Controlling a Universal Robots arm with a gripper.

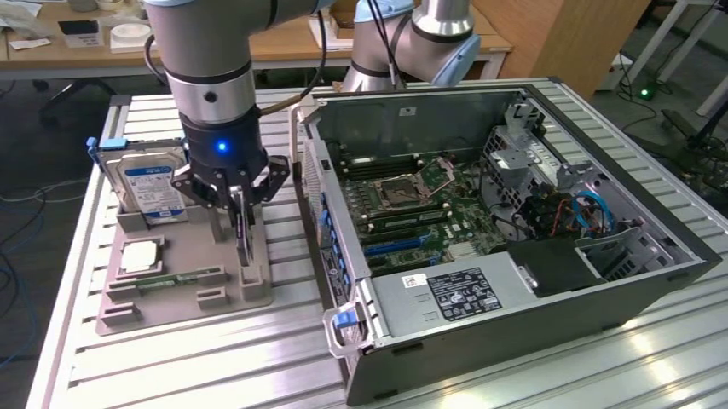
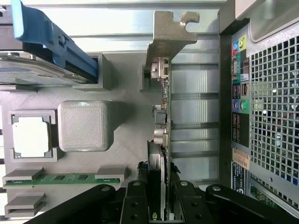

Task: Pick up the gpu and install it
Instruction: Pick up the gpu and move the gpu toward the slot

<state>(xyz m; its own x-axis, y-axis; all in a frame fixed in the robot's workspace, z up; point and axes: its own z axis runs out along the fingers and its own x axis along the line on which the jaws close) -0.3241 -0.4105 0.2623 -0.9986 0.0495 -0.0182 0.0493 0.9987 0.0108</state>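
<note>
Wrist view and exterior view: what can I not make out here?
- Thin dark card with silvery metal end: the wrist view shows it edge-on, so the board face is hidden. The other end is cut off by the picture edge at the black gripper.
- Same card, exterior view: upper part behind the gripper.
- Boxy silver hard drive, exterior view: label print too small.
- Printed label on the grey power supply, exterior view: print too small.
</note>
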